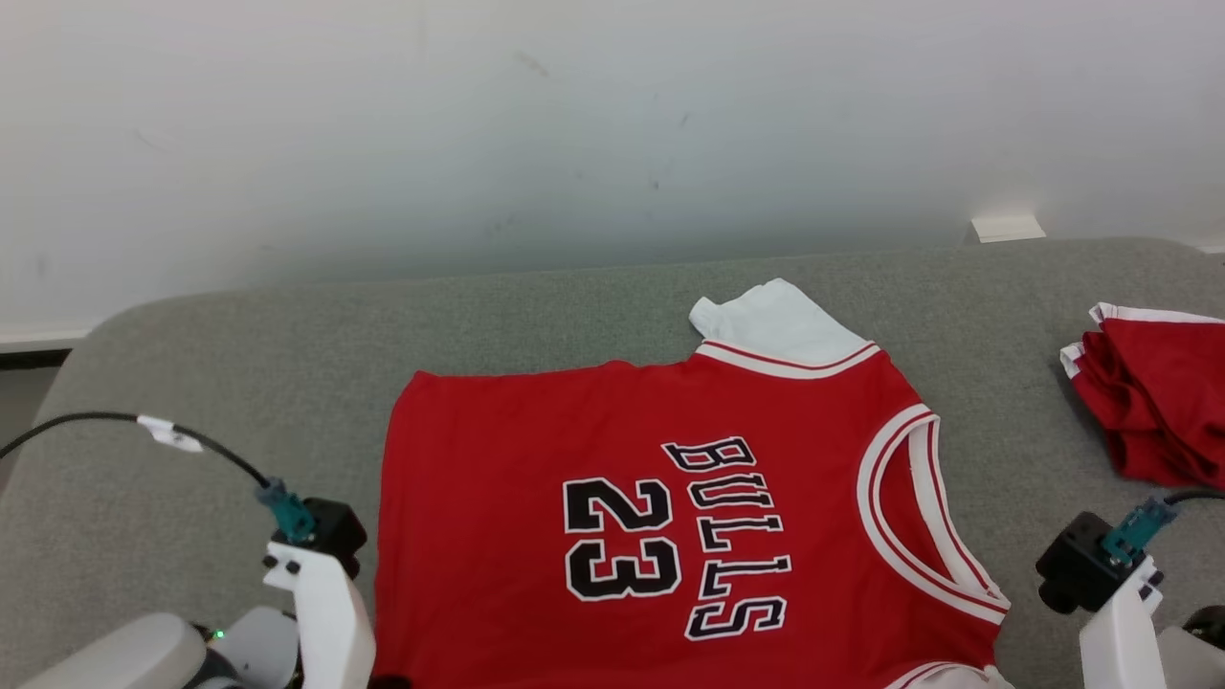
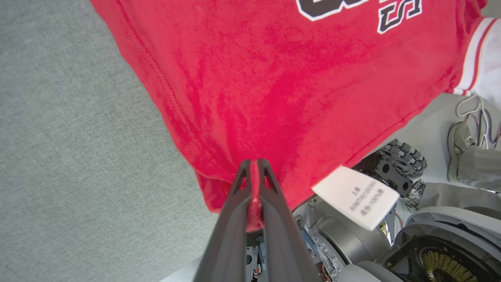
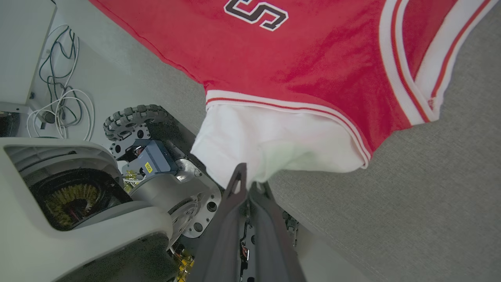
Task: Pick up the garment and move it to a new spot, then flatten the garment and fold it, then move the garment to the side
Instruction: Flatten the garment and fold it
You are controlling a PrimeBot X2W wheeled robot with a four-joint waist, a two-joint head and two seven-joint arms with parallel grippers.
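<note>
Red cloth at the near left corner of the jersey (image 1: 536,431) is sitting pinched in the left gripper (image 2: 254,166), beside a white tag (image 2: 356,197). The jersey is lying spread on the grey table (image 1: 239,354), its near edge reaching past the rim. The right gripper (image 3: 247,181) is clamping its white sleeve (image 3: 274,145). Farther right, another red garment (image 1: 1158,402) is resting apart.

Head view: high, angled down across grey table (image 1: 239,364) toward wall (image 1: 574,115). Wrist views: close at table's near edge, facing across jersey (image 2: 274,78). All three share the jersey's lettering (image 3: 256,13).
</note>
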